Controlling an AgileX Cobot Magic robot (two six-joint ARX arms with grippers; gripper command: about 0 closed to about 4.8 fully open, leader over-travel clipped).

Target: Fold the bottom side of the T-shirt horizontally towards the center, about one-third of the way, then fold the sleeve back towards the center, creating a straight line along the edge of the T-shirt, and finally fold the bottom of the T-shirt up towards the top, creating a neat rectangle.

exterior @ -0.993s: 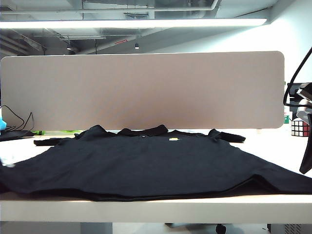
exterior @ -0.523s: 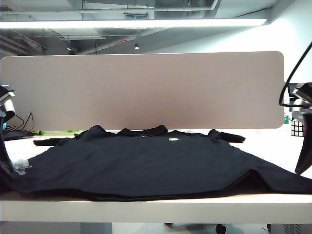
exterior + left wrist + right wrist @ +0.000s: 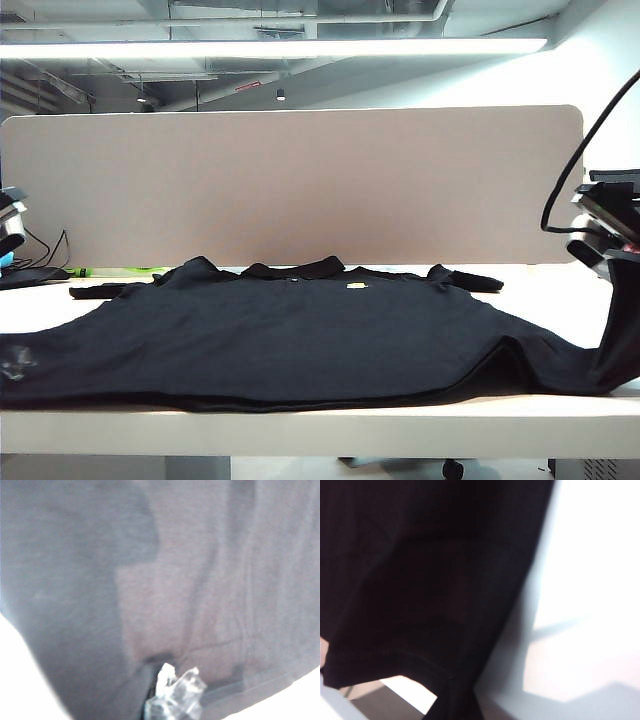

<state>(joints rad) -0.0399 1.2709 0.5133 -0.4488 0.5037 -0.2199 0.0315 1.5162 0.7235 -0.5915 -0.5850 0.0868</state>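
The black T-shirt (image 3: 300,340) lies spread on the white table (image 3: 320,425), with its collar (image 3: 295,269) at the far side and the bottom of the T-shirt (image 3: 300,404) along the near edge. My left gripper (image 3: 15,362) sits on the shirt's near left corner. In the left wrist view its clear fingertips (image 3: 175,697) are pressed together with a pinch of cloth (image 3: 175,580). My right gripper (image 3: 622,350) is shut on the near right corner, which is still down at the table top. The right wrist view shows the stitched hem (image 3: 385,655) running into the right gripper (image 3: 455,705).
A beige partition panel (image 3: 290,185) stands behind the table. Black cables and gear (image 3: 30,275) and a green strip (image 3: 120,271) lie at the far left. Bare white tabletop (image 3: 590,580) lies beside the shirt's right edge.
Both grippers came in from the sides onto the near corners of the shirt and shut. The right corner is not yet lifted.
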